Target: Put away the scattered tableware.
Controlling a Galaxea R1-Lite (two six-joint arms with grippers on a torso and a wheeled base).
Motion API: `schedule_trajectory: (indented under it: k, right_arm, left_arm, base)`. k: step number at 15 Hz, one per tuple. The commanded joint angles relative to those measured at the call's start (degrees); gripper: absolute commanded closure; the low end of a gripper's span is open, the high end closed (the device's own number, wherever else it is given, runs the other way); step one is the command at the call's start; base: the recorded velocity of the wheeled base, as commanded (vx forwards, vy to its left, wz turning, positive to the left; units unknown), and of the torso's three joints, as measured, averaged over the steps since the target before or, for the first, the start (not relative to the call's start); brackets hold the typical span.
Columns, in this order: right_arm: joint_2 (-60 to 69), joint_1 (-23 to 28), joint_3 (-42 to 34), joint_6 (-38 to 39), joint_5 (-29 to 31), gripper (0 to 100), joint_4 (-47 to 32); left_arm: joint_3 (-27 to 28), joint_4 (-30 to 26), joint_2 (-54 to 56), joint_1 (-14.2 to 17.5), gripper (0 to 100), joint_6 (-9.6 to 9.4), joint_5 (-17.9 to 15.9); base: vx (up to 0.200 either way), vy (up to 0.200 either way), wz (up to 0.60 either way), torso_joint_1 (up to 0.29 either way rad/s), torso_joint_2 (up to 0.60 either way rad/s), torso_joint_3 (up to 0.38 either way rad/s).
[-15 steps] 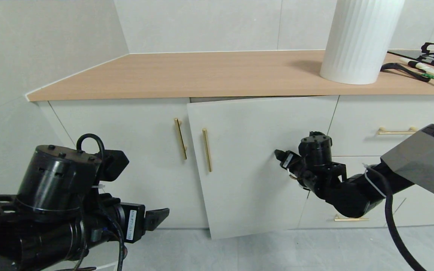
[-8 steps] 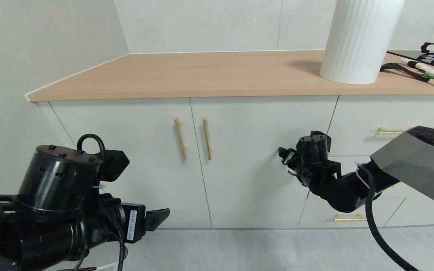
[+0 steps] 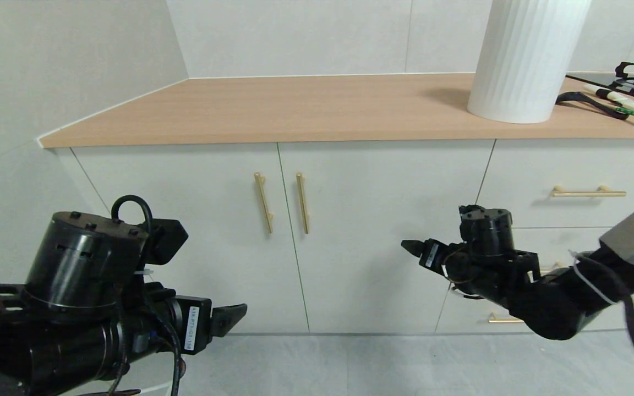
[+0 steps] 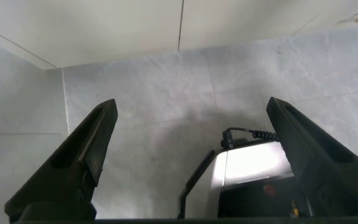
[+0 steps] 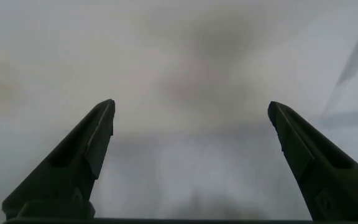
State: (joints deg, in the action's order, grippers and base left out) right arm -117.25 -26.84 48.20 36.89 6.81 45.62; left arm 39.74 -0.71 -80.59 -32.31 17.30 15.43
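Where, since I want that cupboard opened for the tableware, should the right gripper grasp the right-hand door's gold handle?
Probably mid-bar on the right door handle, between its two mounts, coming straight from the front with the right gripper straddling the upright bar sideways; it stands off the door.

A few slim utensils (image 3: 622,104) lie flat at the far right of the wooden counter (image 3: 295,110): a white stick with a green tip and a black curved handle (image 3: 586,100), possibly a ladle's. Below, the pale cabinet doors (image 3: 372,236) are closed, their gold handles (image 3: 302,203) upright.
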Motion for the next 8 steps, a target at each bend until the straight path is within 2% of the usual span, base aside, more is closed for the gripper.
schedule_trajectory:
  k: [1, 3, 6, 8]
  right_arm:
    - [8.53, 0.04, -5.75, -1.82, -3.91, 0, 0.00]
    - [10.37, -0.05, -6.01, -3.05, -1.63, 0, 0.00]
    - [20.22, -0.05, -10.32, -13.77, 3.29, 0, -0.18]
    - [31.56, -0.05, -14.89, -17.20, 3.38, 0, -2.99]
  left_arm:
    - [0.07, 0.00, 0.08, -0.04, 0, 0.02, 0.04]
    - [0.16, 0.09, 0.96, 0.05, 0, 0.02, 0.04]
    - [-1.68, 2.29, 5.62, 0.31, 0, -0.07, 0.12]
    - [-3.62, 4.93, 11.69, 2.69, 0, -0.69, 0.12]
  base:
    - [0.000, 0.000, 0.00, 0.000, 0.00, 0.000]
    - [0.000, 0.000, 0.00, 0.000, 0.00, 0.000]
    - [0.000, 0.000, 0.00, 0.000, 0.00, 0.000]
    - [0.000, 0.000, 0.00, 0.000, 0.00, 0.000]
